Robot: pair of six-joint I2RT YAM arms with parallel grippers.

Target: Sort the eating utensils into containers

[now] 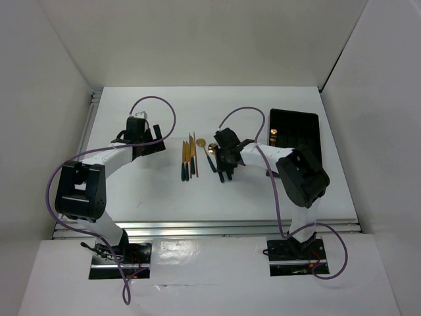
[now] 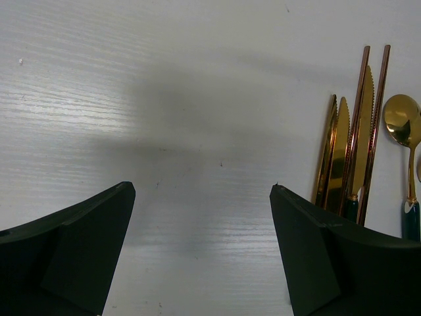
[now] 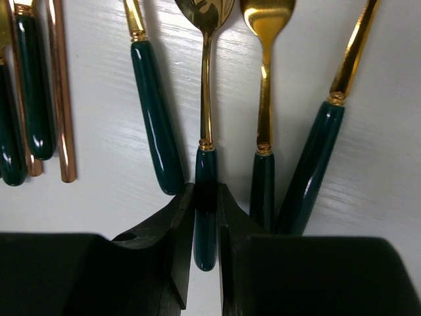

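One gold piece [image 1: 273, 135] in black tray [image 1: 306, 128] at white table's [image 1: 164, 194] far right; right gripper [image 3: 206, 197] clamped on a spoon's [image 3: 205, 99] teal handle among mid-table utensils [image 1: 189, 158]; left gripper [image 2: 202, 191] agape, empty; white walls [image 1: 197, 39] around.

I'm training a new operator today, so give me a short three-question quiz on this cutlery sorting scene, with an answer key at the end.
1. True or false: the left claw is holding a utensil.
2. Multiple choice: what is the right claw shut on?
A) a fork, by its tines
B) a spoon, by its green handle
C) a chopstick
3. Fill the gap: in the top view, the black tray lies on the robot's ____ side.

Key:
1. False. It stands open over the table.
2. B.
3. Right.
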